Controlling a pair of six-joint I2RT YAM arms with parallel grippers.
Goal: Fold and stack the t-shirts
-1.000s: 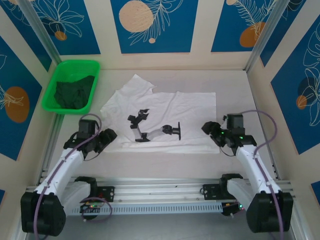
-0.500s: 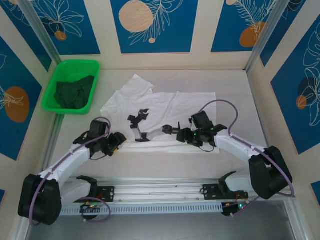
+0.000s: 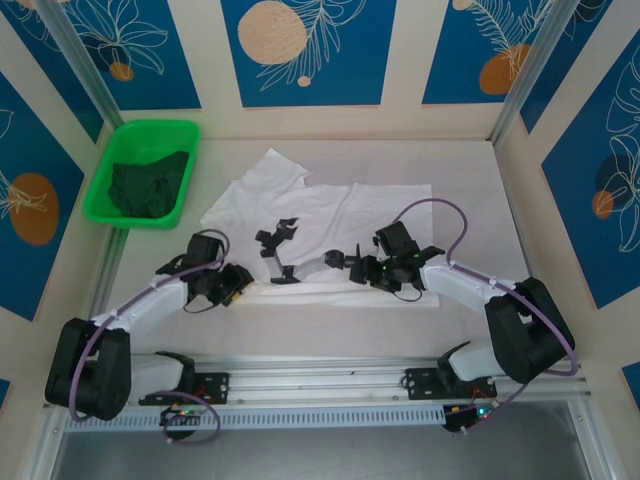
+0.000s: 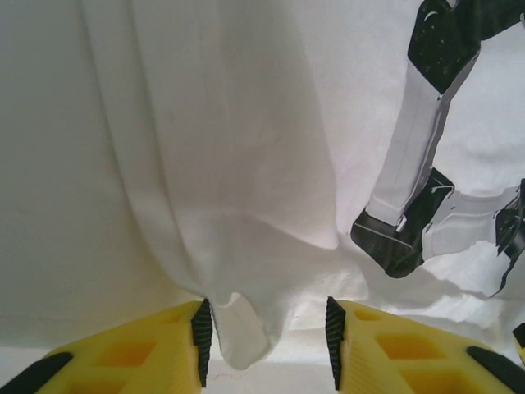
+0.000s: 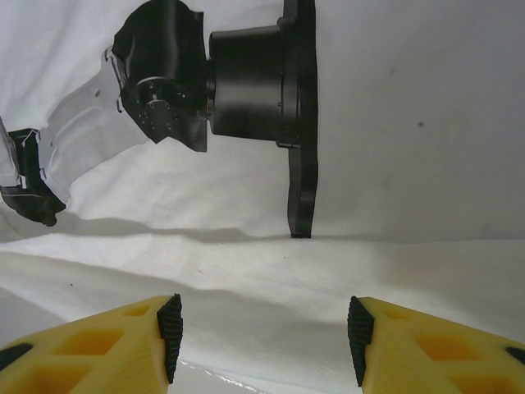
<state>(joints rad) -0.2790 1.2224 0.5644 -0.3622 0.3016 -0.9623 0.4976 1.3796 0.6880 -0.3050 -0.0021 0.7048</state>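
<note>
At the far left, the dark green t-shirt (image 3: pixel 148 185) lies crumpled in the tray (image 3: pixel 150 125), out of play for now. The left tool (image 3: pixel 232 285) sits at the near left hem of the white t-shirt (image 3: pixel 350 215), which is spread flat mid-table. Its jaws stand apart around a small pucker of hem that touches one pad only. The likely risk is a thin pinch: a nub that small could slip out on the lift, or a single layer could come up and drag the shirt askew.

The right tool (image 3: pixel 368 272) hovers low over the near hem beside the black print (image 3: pixel 345 262), jaws apart and nothing between them. If one side grips before the other, the fold would probably skew and wrinkle.

The table (image 3: pixel 470 165) is pale and smooth, so the cloth may slide rather than hinge. Blue wall panels (image 3: pixel 300 50) with leaf and orange-disc prints close in the left, far and right sides, and a metal rail (image 3: pixel 320 375) runs along the near edge.
</note>
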